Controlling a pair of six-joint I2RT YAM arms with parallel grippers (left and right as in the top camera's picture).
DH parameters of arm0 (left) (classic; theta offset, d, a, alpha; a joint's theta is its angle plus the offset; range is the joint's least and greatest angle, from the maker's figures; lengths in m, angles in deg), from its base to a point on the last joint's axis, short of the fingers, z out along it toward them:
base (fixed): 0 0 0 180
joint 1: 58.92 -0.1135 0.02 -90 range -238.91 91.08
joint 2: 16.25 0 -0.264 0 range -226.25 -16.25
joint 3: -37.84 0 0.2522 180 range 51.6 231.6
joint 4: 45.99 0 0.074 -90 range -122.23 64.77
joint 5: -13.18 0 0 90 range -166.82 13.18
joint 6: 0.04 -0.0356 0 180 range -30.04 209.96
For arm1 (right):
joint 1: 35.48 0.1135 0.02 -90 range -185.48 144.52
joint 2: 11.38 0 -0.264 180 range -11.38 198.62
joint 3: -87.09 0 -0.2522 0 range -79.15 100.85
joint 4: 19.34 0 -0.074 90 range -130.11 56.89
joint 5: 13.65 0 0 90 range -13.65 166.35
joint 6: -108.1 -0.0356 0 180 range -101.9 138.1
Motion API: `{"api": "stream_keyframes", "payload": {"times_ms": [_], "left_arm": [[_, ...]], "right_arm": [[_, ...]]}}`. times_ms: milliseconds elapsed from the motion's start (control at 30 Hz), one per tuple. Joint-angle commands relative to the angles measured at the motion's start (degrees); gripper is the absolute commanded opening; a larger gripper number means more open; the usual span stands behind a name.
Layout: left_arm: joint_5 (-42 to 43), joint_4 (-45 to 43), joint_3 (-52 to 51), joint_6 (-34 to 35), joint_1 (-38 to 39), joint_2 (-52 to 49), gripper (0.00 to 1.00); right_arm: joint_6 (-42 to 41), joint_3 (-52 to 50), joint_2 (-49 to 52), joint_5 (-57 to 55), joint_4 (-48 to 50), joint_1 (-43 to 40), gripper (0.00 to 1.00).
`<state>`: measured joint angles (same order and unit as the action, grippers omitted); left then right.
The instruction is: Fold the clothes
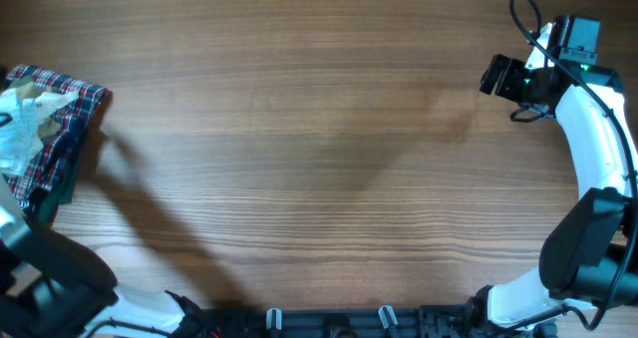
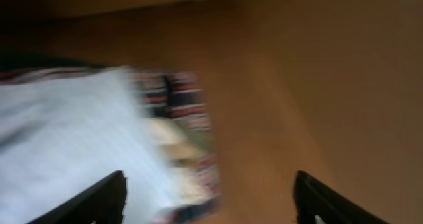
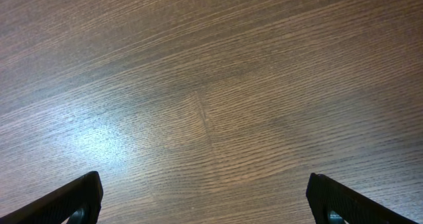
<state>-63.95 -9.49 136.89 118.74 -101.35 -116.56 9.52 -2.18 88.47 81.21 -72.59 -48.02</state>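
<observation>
The clothes, a light-blue pinstriped garment (image 2: 59,138), fill the left of the blurred left wrist view and lie on a pile at the table's far left edge. My left gripper (image 2: 211,201) is open. Its left finger (image 2: 99,201) is over the blue fabric and its right finger (image 2: 327,204) is over bare wood, with nothing pinched between them. In the overhead view only the left arm's dark elbow and parts of its white links show at the bottom left. My right gripper (image 1: 493,77) (image 3: 208,201) hangs open over bare table at the far right.
A red-and-navy plaid garment (image 1: 70,104) (image 2: 182,98) lies under the pile at the left edge. Pale cloth (image 1: 20,129) is bunched on top of it, and a cream cloth (image 2: 168,135) shows beside the blue one. The wooden table (image 1: 319,149) spans the middle.
</observation>
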Motion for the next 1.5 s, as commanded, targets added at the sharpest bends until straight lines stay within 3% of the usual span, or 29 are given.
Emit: {"api": "stream_keyframes", "payload": {"times_ms": [0, 67, 267, 433, 1067, 1267, 1467], "left_arm": [[11.3, -1.6, 1.7, 5.2, 7.2, 3.9, 0.89], [11.3, -1.6, 1.7, 5.2, 15.5, 3.8, 0.99], [11.3, -1.9, 1.7, 5.1, 35.4, 3.8, 1.0], [11.3, -1.9, 1.7, 5.1, 44.1, 3.8, 1.0], [11.3, -1.9, 1.7, 5.1, 45.5, 3.8, 1.0], [11.3, -1.9, 1.7, 5.1, 45.5, 3.8, 1.0], [11.3, -1.9, 1.7, 5.1, 45.5, 3.8, 1.0]], "right_arm": [[-0.4, -0.5, 0.1, -0.6, 0.0, 0.2, 1.0], [-0.4, -0.5, 0.1, -0.6, 0.0, 0.2, 1.0], [-0.4, -0.5, 0.1, -0.6, 0.0, 0.2, 1.0], [-0.4, -0.5, 0.1, -0.6, 0.0, 0.2, 1.0], [-0.4, -0.6, 0.0, -0.6, 0.2, 0.1, 1.0], [-0.4, -0.6, -8.3, -0.6, 0.2, 17.4, 1.0], [1.4, -0.6, -25.8, -2.3, 0.2, 32.5, 1.0]]}}
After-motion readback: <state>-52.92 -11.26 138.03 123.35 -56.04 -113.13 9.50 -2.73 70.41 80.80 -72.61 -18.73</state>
